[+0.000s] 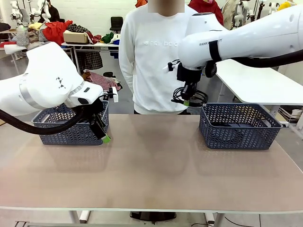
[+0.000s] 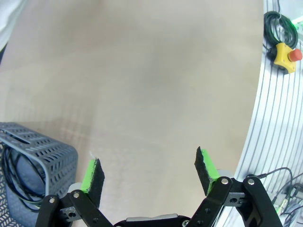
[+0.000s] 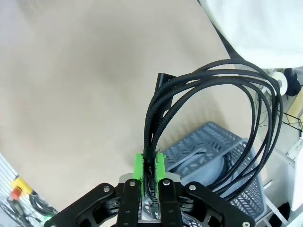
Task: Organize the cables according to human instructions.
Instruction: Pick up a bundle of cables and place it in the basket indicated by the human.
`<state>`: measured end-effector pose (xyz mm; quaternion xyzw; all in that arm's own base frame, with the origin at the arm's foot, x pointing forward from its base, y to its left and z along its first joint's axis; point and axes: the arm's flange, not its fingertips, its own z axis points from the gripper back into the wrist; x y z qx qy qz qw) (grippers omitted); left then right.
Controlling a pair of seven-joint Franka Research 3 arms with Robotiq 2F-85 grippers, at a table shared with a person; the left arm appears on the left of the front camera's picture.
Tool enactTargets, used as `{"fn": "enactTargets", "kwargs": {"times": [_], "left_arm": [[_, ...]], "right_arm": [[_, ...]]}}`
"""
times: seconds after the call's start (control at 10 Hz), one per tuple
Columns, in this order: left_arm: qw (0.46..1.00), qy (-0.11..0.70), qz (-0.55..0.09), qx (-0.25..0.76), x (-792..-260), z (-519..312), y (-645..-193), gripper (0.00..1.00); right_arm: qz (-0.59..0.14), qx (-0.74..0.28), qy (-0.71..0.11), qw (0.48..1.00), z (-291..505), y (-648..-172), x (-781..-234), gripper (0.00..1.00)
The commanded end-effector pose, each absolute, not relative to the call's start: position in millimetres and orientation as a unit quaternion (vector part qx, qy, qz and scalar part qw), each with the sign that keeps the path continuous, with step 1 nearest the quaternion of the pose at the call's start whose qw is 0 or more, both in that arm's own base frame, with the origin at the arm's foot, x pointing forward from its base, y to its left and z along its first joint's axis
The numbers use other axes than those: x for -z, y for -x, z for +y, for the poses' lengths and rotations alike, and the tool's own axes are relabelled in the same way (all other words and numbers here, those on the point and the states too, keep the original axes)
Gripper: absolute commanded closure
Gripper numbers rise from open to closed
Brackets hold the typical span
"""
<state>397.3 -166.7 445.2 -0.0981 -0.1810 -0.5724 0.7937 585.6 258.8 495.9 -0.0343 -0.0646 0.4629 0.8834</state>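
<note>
A coiled black cable hangs in the air just left of the right-hand grey basket, and my right gripper is shut on it. In the right wrist view the cable loops out from between the green pads, over that basket. My left gripper hovers in front of the left-hand grey basket. Its fingers stand open with nothing between them above bare table, and a black cable lies in the basket beside it.
A person in a white sweatshirt stands at the far edge between the baskets. The tan tabletop stretches between and in front of them. A yellow stop button sits on the metal rail at the table's edge.
</note>
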Motion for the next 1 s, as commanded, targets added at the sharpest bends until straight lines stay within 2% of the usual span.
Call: {"fn": "enactTargets", "kwargs": {"times": [0.0,0.3,0.9], "left_arm": [[0.794,0.099,-0.178,0.573,-447.0,-164.0,-398.3,0.0],[0.794,0.099,-0.178,0.573,-447.0,-164.0,-398.3,0.0],[0.794,0.099,-0.178,0.573,-447.0,-164.0,-398.3,0.0]], "right_arm": [[-0.063,-0.499,0.036,0.863,229.4,-579.7,-497.7,1.0],[-0.06,-0.513,0.024,0.856,202.4,-589.1,-497.4,1.0],[-0.057,-0.507,0.037,0.859,209.3,-596.4,-499.0,1.0]]}}
